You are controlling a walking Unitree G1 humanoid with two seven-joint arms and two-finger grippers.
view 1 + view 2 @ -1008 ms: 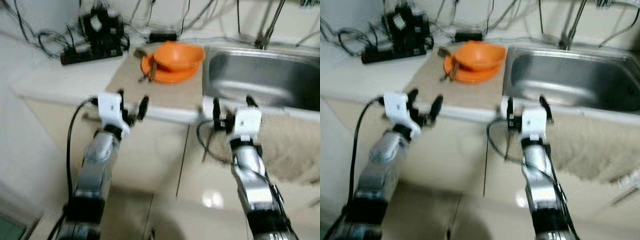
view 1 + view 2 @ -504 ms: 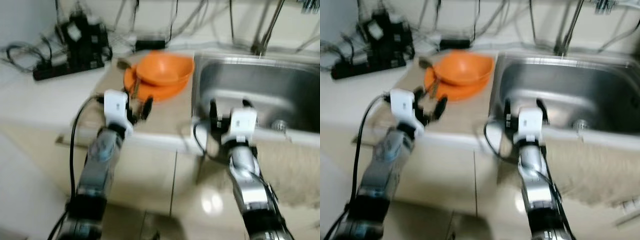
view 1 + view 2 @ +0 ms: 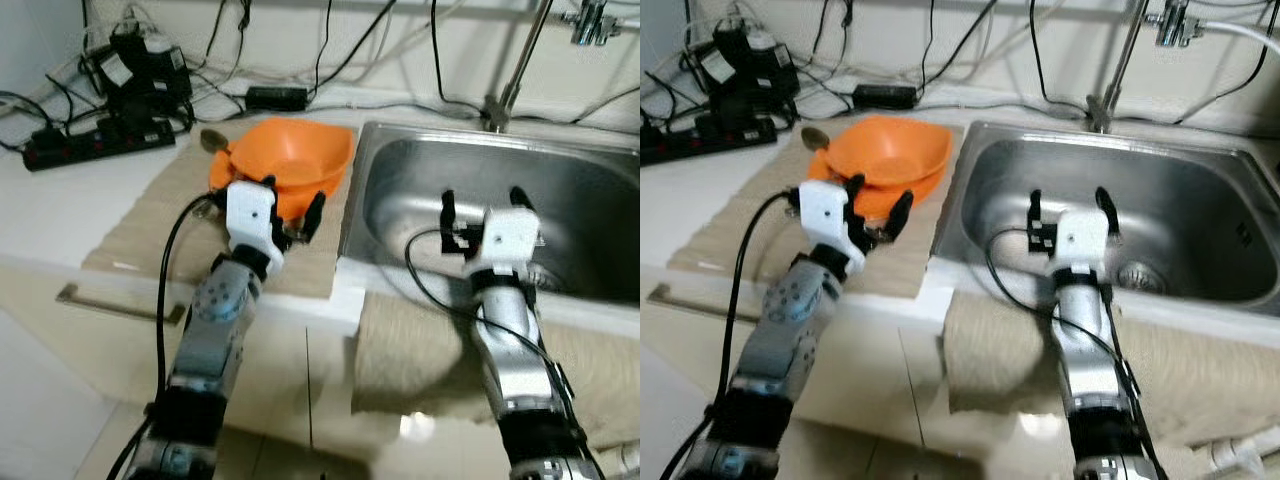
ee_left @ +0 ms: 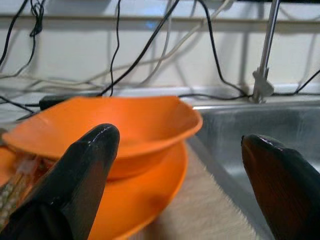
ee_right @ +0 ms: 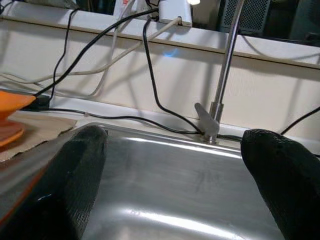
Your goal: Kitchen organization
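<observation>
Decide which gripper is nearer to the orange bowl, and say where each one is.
Left. The left gripper hovers open right at the orange bowl; the right gripper hangs open over the sink, well aside.

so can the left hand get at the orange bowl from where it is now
Probably yes. The left hand is open and right in front of the orange bowl, which sits on an orange plate with nothing between them.
</observation>
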